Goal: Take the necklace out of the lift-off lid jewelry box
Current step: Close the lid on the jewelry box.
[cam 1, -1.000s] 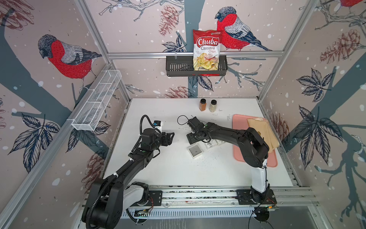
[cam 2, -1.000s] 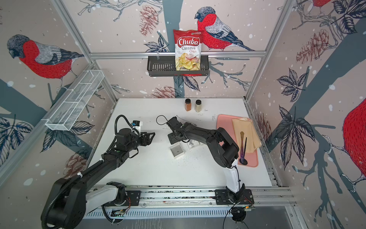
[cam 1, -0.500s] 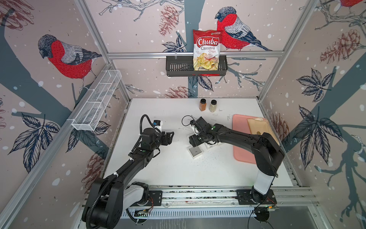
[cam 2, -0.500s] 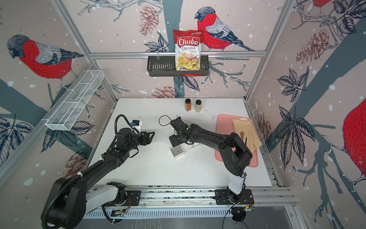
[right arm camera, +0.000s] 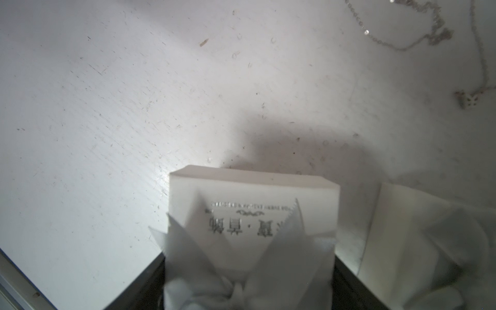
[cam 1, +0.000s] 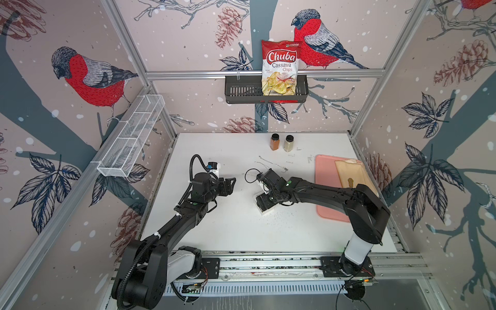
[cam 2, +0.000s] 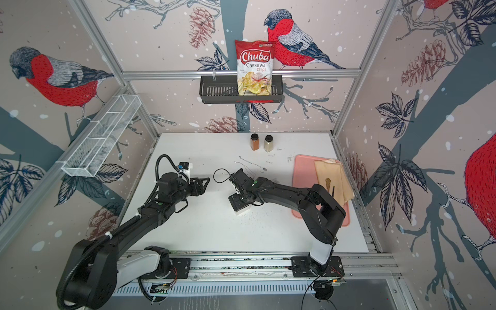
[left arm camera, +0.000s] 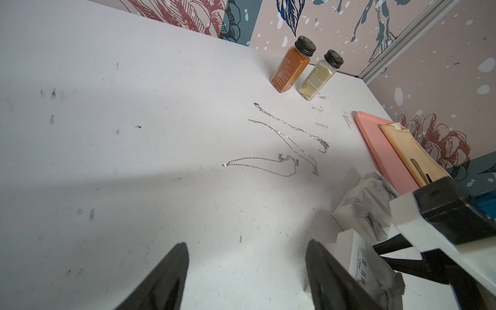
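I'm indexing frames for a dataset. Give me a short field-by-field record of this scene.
right gripper: holding the ribboned lid
left gripper: open, empty, above the table
box state: open
necklaces: loose on the table, apart from the boxes
second box: beside the first

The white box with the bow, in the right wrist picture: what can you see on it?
The white box looks like cardboard, with silver lettering on top and a pale grey ribbon bow. It is held off the table, between the black fingers of the right hand.
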`<action>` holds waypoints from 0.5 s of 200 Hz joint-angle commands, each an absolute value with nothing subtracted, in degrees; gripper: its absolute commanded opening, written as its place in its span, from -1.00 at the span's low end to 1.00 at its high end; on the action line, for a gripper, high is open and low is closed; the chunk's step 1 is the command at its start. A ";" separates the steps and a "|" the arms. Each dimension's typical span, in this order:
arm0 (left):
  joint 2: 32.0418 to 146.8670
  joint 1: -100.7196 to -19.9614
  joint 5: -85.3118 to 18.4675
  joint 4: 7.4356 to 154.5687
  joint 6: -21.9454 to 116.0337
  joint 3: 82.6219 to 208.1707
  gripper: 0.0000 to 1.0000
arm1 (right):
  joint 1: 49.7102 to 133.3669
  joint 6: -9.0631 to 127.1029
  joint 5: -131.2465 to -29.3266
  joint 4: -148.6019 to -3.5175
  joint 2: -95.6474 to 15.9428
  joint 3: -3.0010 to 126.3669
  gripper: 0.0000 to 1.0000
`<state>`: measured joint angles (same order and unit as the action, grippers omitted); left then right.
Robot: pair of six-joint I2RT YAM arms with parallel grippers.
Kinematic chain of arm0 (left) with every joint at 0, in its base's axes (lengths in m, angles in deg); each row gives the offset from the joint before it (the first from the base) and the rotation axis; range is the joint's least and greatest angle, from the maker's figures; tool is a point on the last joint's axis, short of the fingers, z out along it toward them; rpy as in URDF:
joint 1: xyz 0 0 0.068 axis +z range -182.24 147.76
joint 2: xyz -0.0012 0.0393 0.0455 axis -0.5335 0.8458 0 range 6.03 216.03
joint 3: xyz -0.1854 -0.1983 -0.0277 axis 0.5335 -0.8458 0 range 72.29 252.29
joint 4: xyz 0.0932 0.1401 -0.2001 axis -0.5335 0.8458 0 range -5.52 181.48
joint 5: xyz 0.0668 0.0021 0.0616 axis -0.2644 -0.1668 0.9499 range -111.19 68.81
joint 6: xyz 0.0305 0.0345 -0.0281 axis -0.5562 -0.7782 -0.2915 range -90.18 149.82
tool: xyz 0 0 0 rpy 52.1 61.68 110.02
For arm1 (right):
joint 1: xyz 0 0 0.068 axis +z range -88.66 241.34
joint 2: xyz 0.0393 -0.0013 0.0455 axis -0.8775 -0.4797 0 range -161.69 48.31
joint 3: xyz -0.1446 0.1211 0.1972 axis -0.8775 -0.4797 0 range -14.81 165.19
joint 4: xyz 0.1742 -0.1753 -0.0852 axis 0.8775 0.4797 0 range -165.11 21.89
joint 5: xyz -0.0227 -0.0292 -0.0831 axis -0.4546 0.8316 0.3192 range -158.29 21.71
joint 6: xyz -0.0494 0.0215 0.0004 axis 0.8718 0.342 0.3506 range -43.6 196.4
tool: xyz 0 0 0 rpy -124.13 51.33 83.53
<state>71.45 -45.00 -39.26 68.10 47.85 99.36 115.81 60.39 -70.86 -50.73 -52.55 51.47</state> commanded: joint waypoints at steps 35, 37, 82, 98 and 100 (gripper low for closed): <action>70.80 -44.99 -39.66 66.06 48.18 99.61 0.47 | 116.35 58.90 -69.72 -51.64 -51.81 50.45 0.57; 70.80 -44.99 -39.72 66.03 48.19 99.62 0.47 | 116.36 58.84 -69.77 -51.64 -51.80 50.48 0.58; 70.84 -44.95 -39.69 66.13 48.13 99.47 0.46 | 116.60 58.46 -69.09 -51.38 -52.58 50.66 0.59; 70.92 -44.97 -39.72 66.04 48.15 99.38 0.47 | 116.66 57.91 -68.10 -51.06 -53.04 50.95 0.59; 70.92 -44.98 -39.80 66.03 48.16 99.41 0.47 | 116.70 57.87 -67.93 -50.92 -53.12 51.05 0.59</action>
<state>70.97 -45.00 -39.24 68.12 47.87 99.36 116.49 59.50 -69.92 -51.03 -52.42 50.53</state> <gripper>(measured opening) 0.733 0.795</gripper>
